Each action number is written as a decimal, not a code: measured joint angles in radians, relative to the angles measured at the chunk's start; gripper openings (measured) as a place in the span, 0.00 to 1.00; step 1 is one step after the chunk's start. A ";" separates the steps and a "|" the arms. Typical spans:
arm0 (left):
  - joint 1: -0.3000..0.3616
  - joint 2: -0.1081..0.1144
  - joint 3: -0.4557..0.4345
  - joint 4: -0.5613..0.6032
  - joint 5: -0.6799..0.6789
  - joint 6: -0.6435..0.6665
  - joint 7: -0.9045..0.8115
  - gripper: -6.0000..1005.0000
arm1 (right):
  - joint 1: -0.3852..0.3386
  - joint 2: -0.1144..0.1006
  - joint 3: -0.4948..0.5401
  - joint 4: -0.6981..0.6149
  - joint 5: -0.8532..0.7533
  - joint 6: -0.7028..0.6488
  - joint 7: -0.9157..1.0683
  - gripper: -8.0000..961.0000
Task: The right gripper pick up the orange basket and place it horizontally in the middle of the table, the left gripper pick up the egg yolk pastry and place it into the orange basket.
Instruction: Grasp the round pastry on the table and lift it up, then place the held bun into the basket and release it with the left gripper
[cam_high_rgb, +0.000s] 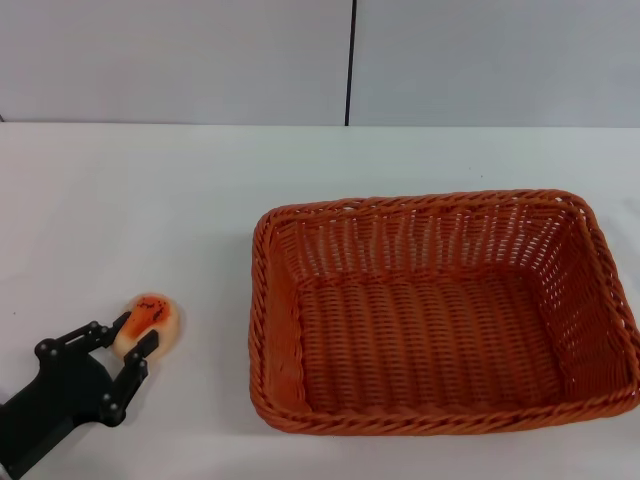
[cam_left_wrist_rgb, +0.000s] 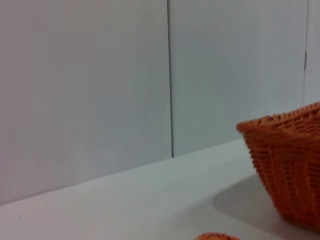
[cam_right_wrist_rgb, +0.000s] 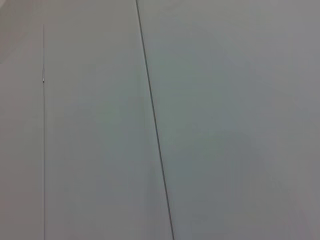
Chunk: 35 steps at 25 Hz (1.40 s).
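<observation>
**Left wrist view: basket corner and pastry edge on a white desk**

A broad white desk (cam_left_wrist_rgb: 150, 200) is seen running back to a pale grey wall (cam_left_wrist_rgb: 85, 90). The wall is divided by a thin dark vertical seam (cam_left_wrist_rgb: 170, 80), and a second, shorter dark line is seen near the picture's far edge. One corner of the orange basket (cam_left_wrist_rgb: 287, 165) is shown, its braided rim topping a sloped woven side, and a soft shadow is cast by it on the desk. Only a thin sliver of the egg yolk pastry (cam_left_wrist_rgb: 216, 236) is caught at the picture's edge, apart from the basket. No fingers of the hand are shown.
</observation>
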 joint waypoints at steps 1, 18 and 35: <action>0.000 0.000 -0.001 -0.003 -0.001 0.006 -0.002 0.35 | 0.001 0.000 0.000 0.001 0.000 0.001 -0.001 0.46; -0.092 0.005 -0.031 0.051 0.016 0.412 -0.213 0.19 | 0.014 0.000 0.000 0.001 0.003 0.004 0.003 0.46; -0.329 -0.004 0.199 -0.224 0.025 0.215 -0.081 0.09 | 0.024 0.003 -0.010 0.002 0.001 -0.002 0.007 0.46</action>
